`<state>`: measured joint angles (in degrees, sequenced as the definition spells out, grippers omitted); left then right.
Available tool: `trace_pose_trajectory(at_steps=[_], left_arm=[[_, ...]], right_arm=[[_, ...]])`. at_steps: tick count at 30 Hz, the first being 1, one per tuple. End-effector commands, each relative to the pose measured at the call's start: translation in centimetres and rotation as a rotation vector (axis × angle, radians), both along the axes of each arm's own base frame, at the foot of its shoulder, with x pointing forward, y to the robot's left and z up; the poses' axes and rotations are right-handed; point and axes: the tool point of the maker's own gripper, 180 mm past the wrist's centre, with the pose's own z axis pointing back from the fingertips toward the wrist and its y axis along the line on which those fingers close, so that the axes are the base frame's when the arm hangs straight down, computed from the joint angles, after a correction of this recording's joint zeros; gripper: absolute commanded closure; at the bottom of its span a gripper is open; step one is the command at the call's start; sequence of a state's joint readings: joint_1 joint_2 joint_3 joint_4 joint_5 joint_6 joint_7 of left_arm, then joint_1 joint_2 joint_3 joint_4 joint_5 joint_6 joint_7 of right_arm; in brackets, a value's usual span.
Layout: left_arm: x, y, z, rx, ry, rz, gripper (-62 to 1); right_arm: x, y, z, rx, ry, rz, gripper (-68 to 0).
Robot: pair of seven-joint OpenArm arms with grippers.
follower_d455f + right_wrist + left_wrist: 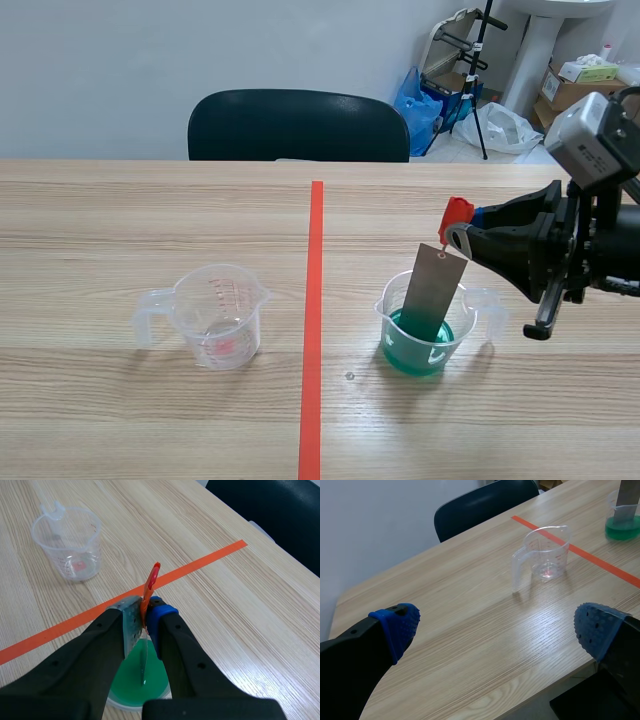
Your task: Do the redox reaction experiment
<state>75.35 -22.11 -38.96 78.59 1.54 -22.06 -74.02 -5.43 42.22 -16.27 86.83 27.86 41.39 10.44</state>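
While the left gripper (497, 630) sits wide open and holds nothing, well apart from everything, the empty cup (215, 315) stands ahead of it at about 1 o'clock, with its handle toward the table's left edge. Across the orange tape line (315, 320), at 3 o'clock from that cup, is the cup of green liquid (430, 345). A grey metal strip (432, 290) stands in it. Its long axis is steeply upright, its lower end is sunk in the green, and its top leans toward 1 o'clock. The right gripper (468, 240) is by far the nearer arm. It is pinched narrow on the red clip (456, 212) at the strip's top, so the strip hangs from it toward 7 o'clock. I'd judge the coming move to be 1 lift or dip along that axis.
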Motion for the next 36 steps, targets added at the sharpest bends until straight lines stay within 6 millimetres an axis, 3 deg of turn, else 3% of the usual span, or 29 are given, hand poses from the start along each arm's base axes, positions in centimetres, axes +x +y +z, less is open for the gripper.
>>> trace_pose_trajectory(at_steps=[1, 19, 28, 36], left_arm=[[0.1, -0.2, 0.4, -0.013, -0.019, -0.003, -62.3], [0.1, -0.2, 0.4, -0.013, -0.019, -0.003, -62.3], [0.1, -0.2, 0.4, -0.013, -0.019, -0.003, -62.3], [0.0, -0.2, 0.4, -0.013, -0.019, -0.003, -62.3]], right_arm=[[0.2, 0.1, 0.5, 0.002, -0.011, 0.009, -0.7], [0.0, 0.2, 0.7, 0.006, -0.012, 0.023, -0.7], [0.5, 0.0, 2.6, 0.013, -0.062, 0.017, -0.7], [-0.4, 0.6, 5.3, 0.047, -0.063, 0.062, -0.8]])
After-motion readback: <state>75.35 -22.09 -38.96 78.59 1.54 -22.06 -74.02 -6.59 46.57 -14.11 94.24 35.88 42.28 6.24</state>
